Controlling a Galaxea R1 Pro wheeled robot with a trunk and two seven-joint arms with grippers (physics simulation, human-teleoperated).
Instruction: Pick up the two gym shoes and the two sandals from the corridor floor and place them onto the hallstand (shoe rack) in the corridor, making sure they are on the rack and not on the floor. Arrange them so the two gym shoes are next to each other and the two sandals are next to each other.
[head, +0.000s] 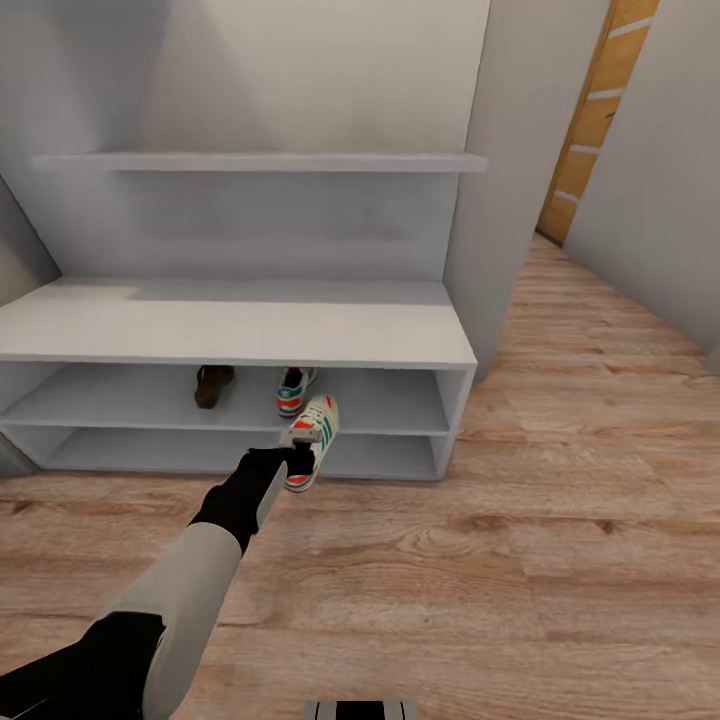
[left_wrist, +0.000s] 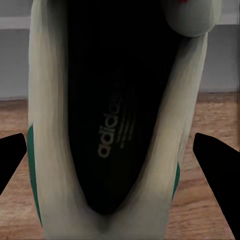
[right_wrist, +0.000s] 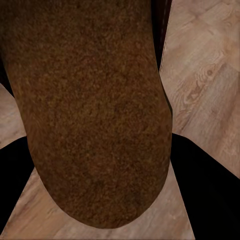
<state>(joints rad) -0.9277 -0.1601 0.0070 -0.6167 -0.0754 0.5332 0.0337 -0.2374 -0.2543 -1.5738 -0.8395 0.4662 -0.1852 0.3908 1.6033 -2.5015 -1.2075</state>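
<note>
Fingers (left_wrist: 215, 165) of my left arm clamp a sneaker (head: 311, 440), toe aimed at the upper shelf slot (head: 400, 400) beside its mate (head: 295, 390).

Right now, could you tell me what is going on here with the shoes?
The left pincer holds a gym shoe in front of the hallstand, near its upper shelf slot. One gym shoe and one sandal already sit in that slot. The right pincer carries the other sandal above the corridor floor.
</note>
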